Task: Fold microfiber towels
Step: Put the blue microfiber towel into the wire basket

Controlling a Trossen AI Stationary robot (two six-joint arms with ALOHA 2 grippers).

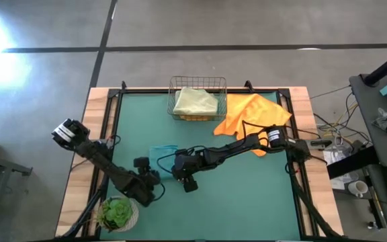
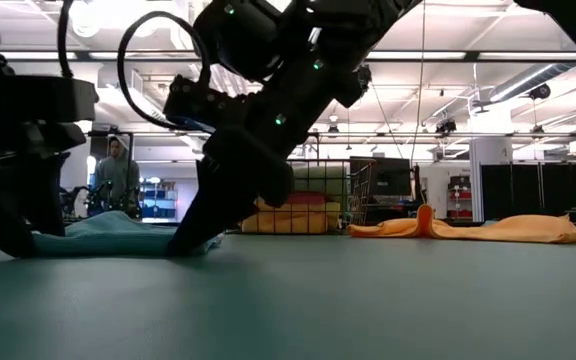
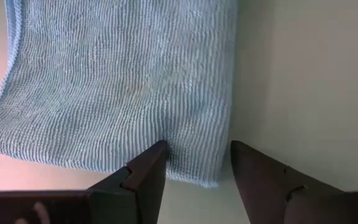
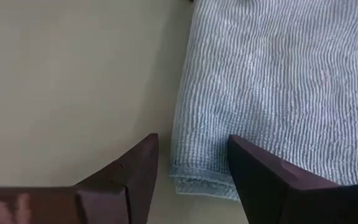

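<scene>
Both arms reach in low over the dark-green mat [image 1: 247,195] that covers the bench [image 1: 79,175], meeting at a teal towel [image 1: 161,154] that lies folded and flat near the mat's middle, a little toward the left.

The left arm runs from its base at the bench's left edge diagonally inward, and the left hand [image 1: 152,180] points down at the towel's near edge. In its wrist view the left hand [image 3: 197,165] has its two dark fingers [image 3: 145,177] spread, straddling a corner of the towel [image 3: 123,81]; the cloth's edge lies between the tips, which are not pressed together on it.

The right arm stretches from the right side across the mat, elbow raised, wrist bent downward. The right hand [image 1: 183,176] comes down just beside the towel's right edge. Its wrist view shows the right hand [image 4: 191,168] with fingers [image 4: 260,180] spread too, one tip over bare mat, the other over the folded corner of the towel [image 4: 278,87], where the layered edge shows.

From bench height, the right hand's fingertips touch down at the towel's edge [image 2: 118,235].

An orange towel [image 1: 250,113] lies crumpled and spread at the mat's far right, beside a wire basket [image 1: 197,82] holding a pale green towel [image 1: 195,101]. A potted plant [image 1: 117,212] stands at the bench's near left corner. A person [image 2: 116,175] stands in the room behind.
</scene>
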